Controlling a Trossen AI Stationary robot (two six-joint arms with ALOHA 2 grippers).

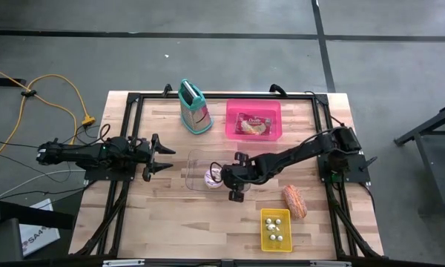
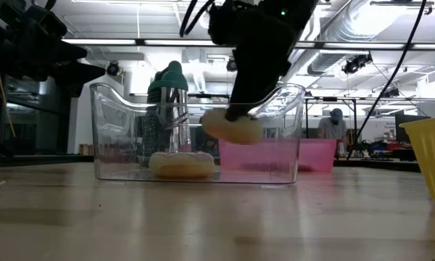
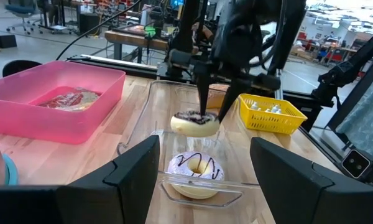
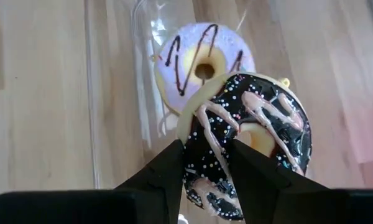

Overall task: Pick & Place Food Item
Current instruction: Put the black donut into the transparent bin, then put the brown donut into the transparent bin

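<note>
A clear plastic bin stands mid-table with a lavender-iced donut lying flat on its floor. My right gripper reaches in from the right, slanting steeply down, and is shut on a chocolate-iced donut with pink drizzle and sprinkles. That donut hangs at the bin's right end, below the rim and above the floor, beside the lavender donut. My left gripper waits level at the table's left and is open, its fingers pointing at the bin. My right gripper pinches one side of the chocolate donut's ring between its two fingers. One finger is at the outer edge, the other lies over the iced top near the hole. The fingers come from above, slanting down. The donut hangs roughly level, lifted clear.
A pink tray with a wrapped snack stands at the back, a teal-handled metal grater to its left. An orange bread-like item and a yellow basket of small pale pieces lie near the front right.
</note>
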